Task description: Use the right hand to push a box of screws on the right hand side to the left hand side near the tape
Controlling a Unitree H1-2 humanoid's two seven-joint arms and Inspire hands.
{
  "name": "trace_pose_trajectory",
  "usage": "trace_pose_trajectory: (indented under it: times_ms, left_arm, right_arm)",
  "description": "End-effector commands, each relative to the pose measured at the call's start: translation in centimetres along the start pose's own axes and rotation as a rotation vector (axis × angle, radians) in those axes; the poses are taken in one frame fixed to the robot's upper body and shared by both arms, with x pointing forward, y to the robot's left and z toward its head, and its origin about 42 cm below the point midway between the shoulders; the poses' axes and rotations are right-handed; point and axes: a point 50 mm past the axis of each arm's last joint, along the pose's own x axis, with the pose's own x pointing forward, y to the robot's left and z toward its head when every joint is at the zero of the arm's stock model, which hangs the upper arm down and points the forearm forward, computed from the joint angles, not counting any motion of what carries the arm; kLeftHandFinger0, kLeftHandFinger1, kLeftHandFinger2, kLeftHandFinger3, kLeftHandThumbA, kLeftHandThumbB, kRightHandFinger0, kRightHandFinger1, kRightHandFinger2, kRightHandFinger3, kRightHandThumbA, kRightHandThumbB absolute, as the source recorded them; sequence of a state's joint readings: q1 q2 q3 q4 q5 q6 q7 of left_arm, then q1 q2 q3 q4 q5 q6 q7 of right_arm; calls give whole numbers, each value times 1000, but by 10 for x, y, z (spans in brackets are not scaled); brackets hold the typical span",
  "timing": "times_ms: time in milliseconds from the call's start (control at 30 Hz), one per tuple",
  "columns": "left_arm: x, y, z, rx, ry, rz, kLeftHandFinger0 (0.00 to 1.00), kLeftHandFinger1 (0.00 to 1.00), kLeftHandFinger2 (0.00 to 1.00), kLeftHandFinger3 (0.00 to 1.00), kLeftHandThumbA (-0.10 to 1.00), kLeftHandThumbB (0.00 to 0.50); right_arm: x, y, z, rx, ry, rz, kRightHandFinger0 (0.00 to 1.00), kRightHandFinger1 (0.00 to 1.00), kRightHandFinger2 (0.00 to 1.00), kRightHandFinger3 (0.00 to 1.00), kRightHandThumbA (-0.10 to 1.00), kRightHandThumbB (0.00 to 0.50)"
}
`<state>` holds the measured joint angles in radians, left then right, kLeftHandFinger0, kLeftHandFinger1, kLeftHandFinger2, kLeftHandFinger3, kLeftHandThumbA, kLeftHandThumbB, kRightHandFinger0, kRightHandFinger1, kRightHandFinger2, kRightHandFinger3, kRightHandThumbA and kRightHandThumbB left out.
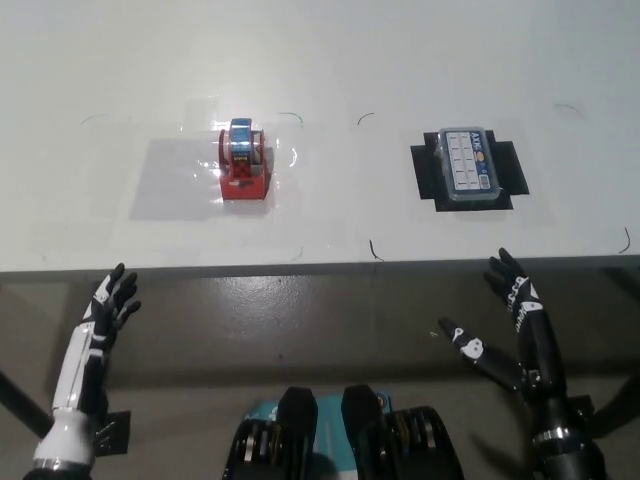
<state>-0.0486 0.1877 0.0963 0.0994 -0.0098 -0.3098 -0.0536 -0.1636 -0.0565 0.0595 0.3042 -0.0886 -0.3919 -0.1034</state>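
You have the box of screws (468,166) lying flat on a black patch (505,170) toward the right end of the white table (330,60), a little back from the front edge. Its clear lid shows a grid of small compartments. The tape dispenser (244,163), red with a blue roll on top, sits toward the left end of the table, about as far back from the front edge as the box, and the two are well apart.

Your black right hand (505,325) is held level at the table's front edge, in front of the box and touching nothing, with its fingers spread apart. Your white left hand (108,305) is held at the front edge near the left end, fingers also apart and holding nothing.
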Motion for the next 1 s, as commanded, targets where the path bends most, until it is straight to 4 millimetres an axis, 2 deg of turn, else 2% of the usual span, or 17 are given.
trace_pose_trajectory:
  times_ms: [0,67,133,200,267,300,367,467,500,533,567,667,700,733,767,800,967]
  left_arm:
    - [-10,5,18,1,-94,-38,1000,1000,1000,1000,1000,144]
    - [-16,5,19,-3,-102,-44,1000,1000,1000,1000,1000,148]
    - [-22,7,24,0,-110,-49,1000,1000,1000,1000,1000,147]
    - [-27,8,33,5,-117,-48,1000,1000,1000,1000,1000,133]
    - [-29,8,41,-9,-144,-52,1000,1000,1000,1000,1000,105]
    - [-29,7,45,-36,-169,-56,1000,1000,1000,1000,987,98]
    - [-30,6,51,-40,-187,-65,1000,1000,1000,1000,1000,96]
    - [-30,4,60,-36,-216,-73,1000,1000,1000,1000,1000,93]
    - [-29,4,64,-30,-237,-70,1000,1000,1000,1000,1000,107]
    - [-29,4,65,-31,-240,-66,1000,1000,1000,1000,1000,107]
    - [-28,5,67,-32,-246,-67,1000,1000,1000,1000,1000,112]
    - [-30,4,67,-33,-250,-74,1000,1000,1000,1000,1000,122]
    - [-31,4,67,-32,-249,-72,1000,1000,1000,1000,1000,122]
    - [-31,4,68,-35,-247,-67,1000,1000,1000,1000,1000,113]
    - [-31,4,68,-35,-246,-64,1000,1000,1000,1000,1000,113]
    - [-31,5,68,-35,-250,-58,1000,1000,1000,1000,1000,109]
    - [-34,3,69,-29,-252,-54,1000,1000,1000,1000,1000,121]
  right_arm:
    - [-14,-9,14,-6,-108,13,905,897,953,984,902,192]
    - [-22,-11,16,0,-110,8,890,896,949,975,895,196]
    - [-27,-12,21,14,-125,-1,869,889,944,971,841,177]
    - [-31,-15,34,54,-167,-19,866,894,949,967,792,171]
    - [-28,-18,47,29,-218,-58,829,876,953,958,837,184]
    - [-24,-21,55,38,-247,-68,847,885,967,962,870,201]
    - [-19,-25,64,24,-287,-91,848,903,988,973,919,201]
    - [-4,-36,79,-25,-351,-125,878,940,1000,1000,969,200]
    - [10,-43,88,-3,-389,-136,934,984,1000,1000,900,152]
    - [15,-44,91,2,-403,-144,940,986,1000,1000,871,149]
    - [24,-48,96,-3,-423,-149,946,990,1000,1000,879,165]
    - [42,-61,107,-51,-430,-159,1000,1000,1000,1000,1000,206]
    - [49,-64,110,-63,-432,-158,1000,1000,1000,1000,1000,208]
    - [61,-68,117,-72,-434,-166,1000,1000,1000,1000,1000,187]
    - [66,-70,120,-71,-437,-169,1000,1000,1000,1000,1000,190]
    - [78,-73,126,-77,-441,-167,1000,1000,1000,1000,999,157]
    - [120,-83,137,-98,-422,-150,1000,1000,1000,1000,983,124]
